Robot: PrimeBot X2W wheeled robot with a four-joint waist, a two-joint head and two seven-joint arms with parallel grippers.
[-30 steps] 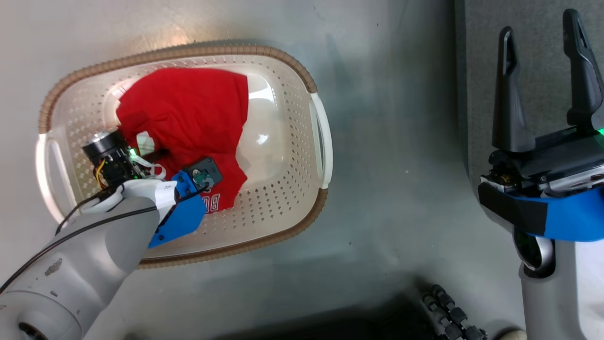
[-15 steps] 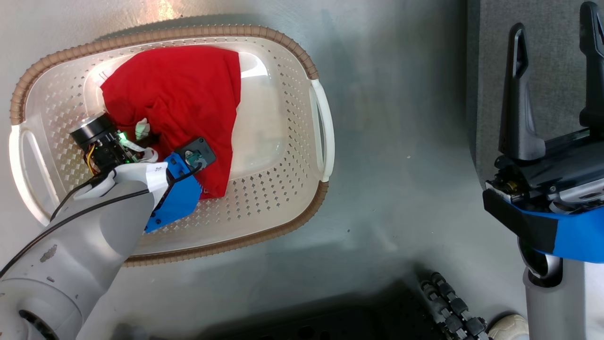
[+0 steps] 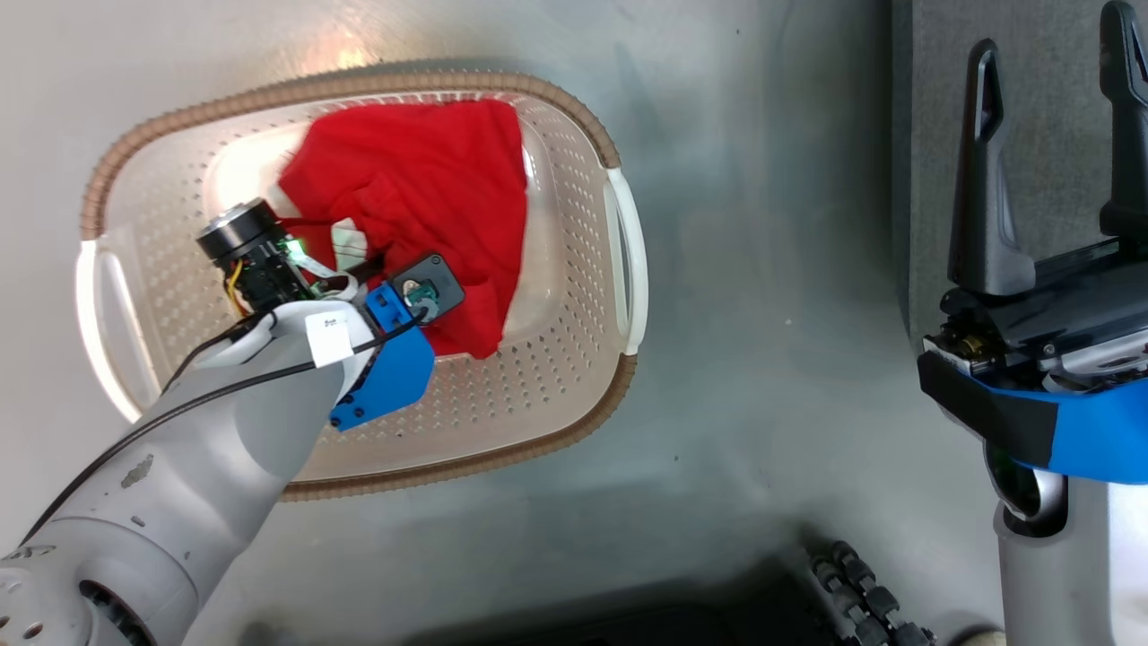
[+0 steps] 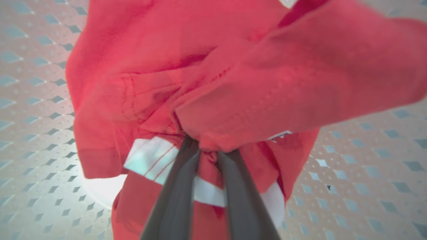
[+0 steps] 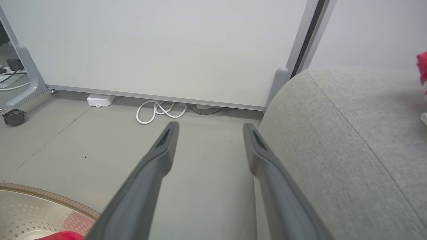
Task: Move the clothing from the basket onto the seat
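1. My left gripper [image 4: 208, 150] is nearly closed, pinching a bunched fold of the red jersey [image 3: 430, 179] at its white trim, inside the basket [image 3: 574, 435]
2. The pinch looks thin; I judge the cloth could slip out on the lift, or trail, snag the rim and drag the basket
3. My right gripper [image 5: 210, 126] hangs wide apart, holding nothing, beside the seat [image 5: 350, 140]
4. Bare floor [image 3: 762, 269] lies between basket and seat: open room to swing across

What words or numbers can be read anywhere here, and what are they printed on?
None can be read.
On the small white sticker on the pale left forearm: print too small.
On the red jersey garment with white trim: a white-edged sliver of print under a fold, too hidden.
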